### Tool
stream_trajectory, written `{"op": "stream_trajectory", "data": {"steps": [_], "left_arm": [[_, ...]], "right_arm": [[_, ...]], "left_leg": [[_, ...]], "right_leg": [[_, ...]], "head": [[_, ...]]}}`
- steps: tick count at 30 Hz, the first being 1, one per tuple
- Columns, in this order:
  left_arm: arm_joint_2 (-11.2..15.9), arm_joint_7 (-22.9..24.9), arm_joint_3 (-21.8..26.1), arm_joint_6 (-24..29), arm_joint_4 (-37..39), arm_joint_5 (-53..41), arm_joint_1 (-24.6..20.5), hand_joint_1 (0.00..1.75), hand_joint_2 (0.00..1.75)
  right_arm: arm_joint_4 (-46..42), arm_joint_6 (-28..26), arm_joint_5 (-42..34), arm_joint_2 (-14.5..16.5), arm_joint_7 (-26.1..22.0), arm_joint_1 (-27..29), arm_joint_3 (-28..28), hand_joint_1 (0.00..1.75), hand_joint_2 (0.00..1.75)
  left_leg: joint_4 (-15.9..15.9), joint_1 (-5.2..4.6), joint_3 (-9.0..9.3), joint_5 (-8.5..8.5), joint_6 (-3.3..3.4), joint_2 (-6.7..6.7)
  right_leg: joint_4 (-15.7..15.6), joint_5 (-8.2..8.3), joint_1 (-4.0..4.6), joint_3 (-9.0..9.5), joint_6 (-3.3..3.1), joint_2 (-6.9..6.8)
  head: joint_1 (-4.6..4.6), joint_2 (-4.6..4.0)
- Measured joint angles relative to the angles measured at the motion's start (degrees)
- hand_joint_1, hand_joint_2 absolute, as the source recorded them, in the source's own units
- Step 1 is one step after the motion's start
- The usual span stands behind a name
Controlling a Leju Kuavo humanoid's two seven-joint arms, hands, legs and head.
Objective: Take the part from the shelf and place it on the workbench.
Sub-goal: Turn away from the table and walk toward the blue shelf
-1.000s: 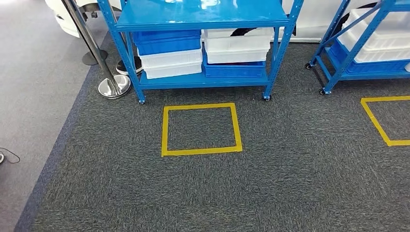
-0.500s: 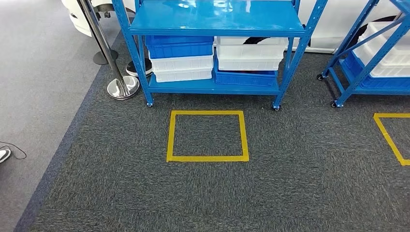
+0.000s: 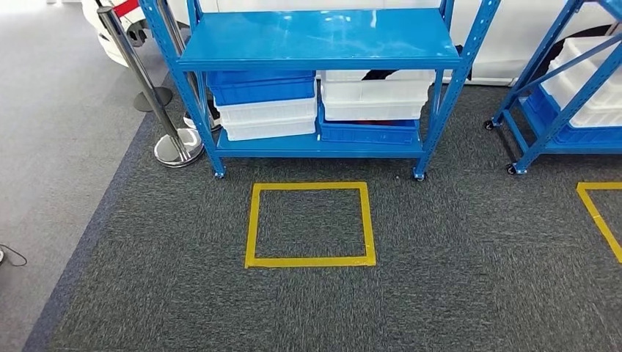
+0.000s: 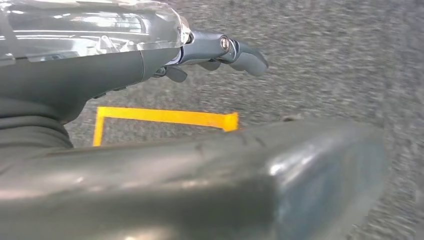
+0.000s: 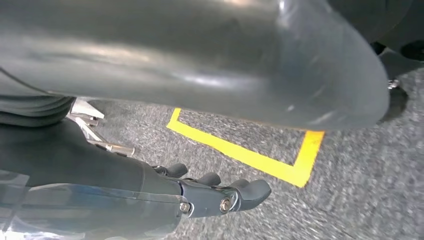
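Closer now, the whole view has shifted as the robot walks: the blue shelf (image 3: 315, 81) with its bins (image 3: 374, 99) lies at 12 o'clock beyond the yellow square (image 3: 311, 224), no part identifiable yet, while left hand (image 4: 215, 52) and right hand (image 5: 220, 192) hang empty, fingers loosely curled, equally distant.

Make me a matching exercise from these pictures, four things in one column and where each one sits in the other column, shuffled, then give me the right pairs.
Things
1. yellow tape square
2. blue bin
3. metal post
4. left hand

Places
A. on top of a white bin, on the blue shelf's lower level
B. hanging over the carpet, holding nothing
C. at the carpet's edge, beside the shelf
D. on the carpet in front of the shelf

Pairs: 1-D, 2-A, 3-C, 4-B
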Motion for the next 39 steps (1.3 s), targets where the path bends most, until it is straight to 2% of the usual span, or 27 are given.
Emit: {"op": "stream_trajectory", "data": {"steps": [2, 4, 5, 7, 8, 10, 11, 12, 13, 14, 16, 17, 18, 20, 22, 23, 25, 27, 28, 29, 31, 32, 33, 35, 36, 38, 39], "left_arm": [[0.3, 0.0, 0.0, 0.0, -0.1, 0.1, 0.2, 0.0, 0.0], [0.4, 0.1, 0.0, 0.0, -0.2, 0.3, -0.1, 0.0, 0.0], [0.5, 0.2, 0.0, 0.0, -0.2, 0.4, -0.3, 0.0, 0.0], [0.6, 0.6, 0.0, 0.0, -0.2, 0.4, -0.6, 0.0, 0.0], [0.6, 0.9, 0.0, 0.1, -0.2, 0.4, -0.7, 0.0, 0.0], [0.7, 1.6, 0.0, 0.2, -0.2, 0.5, -0.7, 0.0, 0.0], [0.6, 2.0, 0.0, 0.2, -0.2, 0.6, -0.7, 0.0, 0.0], [0.6, 2.3, 0.0, 0.2, -0.2, 0.6, -0.7, 0.0, 0.0], [0.6, 2.6, 0.0, 0.3, -0.2, 0.6, -0.7, 0.0, 0.0], [0.6, 2.8, 0.0, 0.3, -0.3, 0.7, -0.7, 0.0, 0.0], [0.7, 3.0, 0.0, 0.3, -0.3, 0.8, -0.8, 0.0, 0.0], [0.8, 3.1, 0.0, 0.3, -0.3, 0.9, -0.9, 0.0, 0.0], [0.9, 3.2, 0.0, 0.3, -0.3, 0.9, -1.1, 0.0, 0.0], [1.2, 3.3, 0.0, 0.3, -0.3, 0.9, -1.5, 0.0, 0.0], [1.5, 3.4, 0.0, 0.2, -0.4, 0.8, -1.8, 0.0, 0.0], [1.6, 3.4, 0.0, 0.2, -0.4, 0.8, -1.8, 0.0, 0.0], [1.7, 3.5, 0.0, 0.1, -0.4, 0.6, -1.7, 0.0, 0.0], [1.8, 3.5, 0.0, 0.1, -0.4, 0.6, -1.6, 0.0, 0.0], [1.9, 3.5, -0.1, 0.1, -0.4, 0.6, -1.5, 0.0, 0.0], [1.9, 3.5, -0.1, 0.1, -0.4, 0.6, -1.3, 0.0, 0.0], [2.1, 3.5, -0.1, 0.1, -0.4, 0.5, -0.9, 0.0, 0.0], [2.2, 3.5, -0.1, 0.1, -0.4, 0.5, -0.8, 0.0, 0.0], [2.2, 3.5, -0.1, 0.1, -0.4, 0.4, -0.8, 0.0, 0.0], [2.2, 2.8, -0.1, -0.2, -0.5, 0.2, -1.1, 0.0, 0.0], [2.2, 2.1, -0.1, -0.4, -0.5, 0.0, -1.3, 0.0, 0.0], [2.2, 0.6, -0.2, -0.8, -0.6, -0.1, -1.3, 0.0, 0.0], [2.1, 0.2, -0.2, -0.8, -0.6, -0.2, -1.3, 0.0, 0.0]], "right_arm": [[0.2, 0.1, 0.0, 0.1, 0.0, -0.2, 0.0, 0.0, 0.0], [0.2, 0.2, 0.0, 0.1, 0.0, -0.6, 0.0, 0.0, 0.0], [0.1, 0.2, 0.0, 0.0, 0.0, -0.8, 0.0, 0.0, 0.0], [0.1, 0.3, 0.0, -0.1, 0.0, -1.0, -0.1, 0.0, 0.0], [0.1, 0.4, 0.1, -0.2, 0.0, -1.0, -0.1, 0.0, 0.0], [0.1, 0.7, 0.2, -0.3, -0.1, -1.0, -0.1, 0.0, 0.0], [0.1, 0.9, 0.2, -0.4, -0.1, -0.9, -0.1, 0.0, 0.0], [0.1, 1.0, 0.3, -0.6, -0.1, -0.7, -0.1, 0.0, 0.0], [0.1, 1.1, 0.4, -0.7, -0.1, -0.6, -0.1, 0.0, 0.0], [0.2, 1.3, 0.4, -0.9, -0.1, -0.3, -0.1, 0.0, 0.0], [0.2, 1.4, 0.6, -1.0, -0.2, -0.1, -0.1, 0.0, 0.0], [0.3, 1.5, 0.7, -1.1, -0.2, -0.1, -0.1, 0.0, 0.0], [0.3, 1.5, 0.8, -1.1, -0.2, -0.3, -0.1, 0.0, 0.0], [0.3, 1.7, 0.8, -1.2, -0.3, -0.6, 0.0, 0.0, 0.0], [0.3, 1.8, 0.9, -1.2, -0.3, -0.8, 0.0, 0.0, 0.0], [0.3, 1.8, 0.9, -1.2, -0.3, -0.9, 0.0, 0.0, 0.0], [0.3, 1.9, 0.9, -1.2, -0.2, -0.9, 0.0, 0.0, 0.0], [0.3, 1.9, 0.9, -1.2, -0.2, -0.8, 0.0, 0.0, 0.0], [0.3, 1.9, 0.9, -1.2, -0.2, -0.8, 0.0, 0.0, 0.0], [0.3, 1.9, 0.9, -1.2, -0.1, -0.7, 0.0, 0.0, 0.0], [0.4, 1.9, 0.8, -1.2, -0.1, -0.7, 0.0, 0.0, 0.0], [0.4, 1.9, 0.8, -1.2, 0.0, -0.7, -0.1, 0.0, 0.0], [0.4, 1.8, 0.7, -1.2, 0.0, -0.8, -0.1, 0.0, 0.0], [0.4, 1.7, 0.5, -1.3, 0.2, -1.3, -0.1, 0.0, 0.0], [0.4, 1.6, 0.4, -1.3, 0.4, -1.5, -0.1, 0.0, 0.0], [0.4, 1.4, 0.1, -1.3, 0.9, -1.8, -0.2, 0.0, 0.0], [0.4, 1.3, 0.0, -1.3, 1.0, -1.8, -0.2, 0.0, 0.0]], "left_leg": [[-3.2, -0.82, 0.51, 5.43, 0.85, -0.09], [-4.2, -0.83, 2.17, 4.91, 0.93, -0.25], [-5.0, -0.7, 3.23, 4.54, 1.08, -0.37], [-6.2, -0.39, 5.52, 3.63, 1.41, -0.52], [-6.5, -0.37, 6.59, 2.92, 1.51, -0.53], [-6.8, -0.3, 8.69, 1.27, 1.56, -0.73], [-6.8, -0.26, 9.89, 0.33, 1.53, -0.93], [-6.8, -0.22, 11.17, -0.66, 1.44, -1.14], [-6.8, -0.2, 12.49, -1.72, 1.3, -1.31], [-6.8, -0.19, 13.57, -2.78, 1.11, -1.39], [-6.5, -0.35, 15.38, -4.96, 0.58, -1.5], [-6.4, -0.45, 16.33, -5.8, 0.28, -1.53], [-5.9, -0.54, 16.96, -6.06, -0.03, -1.59], [-2.8, -0.55, 16.22, -4.85, -0.64, -1.43], [4.2, -0.32, 11.96, -3.2, -1.31, -0.85], [7.8, -0.06, 9.33, -3.72, -1.7, -0.52], [11.7, 0.47, 4.81, -8.37, -2.33, -0.22], [10.6, 0.83, 2.19, -13.19, -2.62, -0.05], [8.5, 0.9, 1.56, -13.17, -2.59, 0.02], [5.5, 0.92, 1.18, -10.59, -2.43, 0.13], [-0.2, 0.67, 0.81, -1.12, -1.77, 0.4], [-1.7, 0.47, 0.99, 2.37, -1.36, 0.49], [-2.4, 0.32, 1.39, 3.86, -0.93, 0.51], [-3.1, 0.29, 3.1, 3.07, -0.07, 0.22], [-3.8, 0.37, 4.09, 2.65, 0.38, 0.11], [-5.0, 0.47, 6.21, 1.64, 0.99, -0.01], [-5.3, 0.45, 7.29, 0.93, 1.22, -0.04]], "right_leg": [[-0.5, -1.24, 0.04, 1.67, 0.41, 0.22], [0.6, -0.42, 0.04, 2.17, 1.04, 0.25], [3.2, 1.0, 0.02, 1.14, 1.31, 0.21], [10.9, 2.83, -0.09, -3.87, 1.9, 0.21], [14.4, 2.02, -0.18, -6.84, 2.16, 0.2], [17.4, -3.19, -0.36, -11.55, 2.49, 0.19], [17.1, -5.97, -0.44, -13.17, 2.6, 0.18], [15.8, -7.41, -0.51, -14.33, 2.72, 0.18], [13.6, -6.87, -0.55, -15.2, 2.83, 0.18], [10.6, -3.14, -0.57, -15.72, 2.84, 0.18], [5.3, 6.7, -0.39, -16.1, 2.31, 0.18], [3.9, 10.07, -0.29, -15.92, 1.8, 0.18], [3.5, 11.04, -0.2, -15.5, 1.23, 0.17], [3.2, 10.34, -0.36, -14.01, 0.25, 0.13], [2.7, 9.29, -0.54, -12.31, -0.35, 0.05], [2.4, 8.56, -0.55, -11.39, -0.48, 0.04], [2.0, 6.94, -0.61, -9.25, -0.49, 0.08], [1.9, 5.05, -0.69, -6.78, -0.33, 0.16], [1.8, 4.02, -0.72, -5.49, -0.22, 0.16], [1.8, 2.97, -0.73, -4.31, -0.1, 0.15], [1.8, 0.96, -0.61, -2.2, 0.35, 0.22], [1.5, 0.16, -0.59, -1.34, 0.72, 0.3], [1.5, -0.12, -0.52, -0.54, 1.16, 0.38], [3.8, 1.44, -0.58, -0.95, 2.06, 0.37], [7.1, 2.97, -0.58, -2.57, 2.38, 0.34], [14.3, 3.79, -0.64, -7.76, 2.66, 0.31], [16.9, 2.23, -0.61, -10.31, 2.72, 0.32]], "head": [[-0.02, 0.0], [-0.06, 0.0], [-0.09, 0.0], [-0.08, 0.01], [-0.08, 0.0], [-0.07, 0.0], [-0.07, 0.0], [-0.07, 0.0], [-0.07, 0.0], [-0.06, 0.01], [-0.06, 0.01], [-0.06, 0.01], [-0.06, 0.01], [-0.06, 0.0], [-0.09, 0.01], [-0.11, 0.01], [-0.12, 0.01], [-0.12, 0.01], [-0.11, 0.0], [-0.11, 0.0], [-0.1, -0.01], [-0.11, -0.01], [-0.11, -0.01], [-0.11, 0.0], [-0.11, 0.0], [-0.1, 0.0], [-0.1, -0.01]]}}
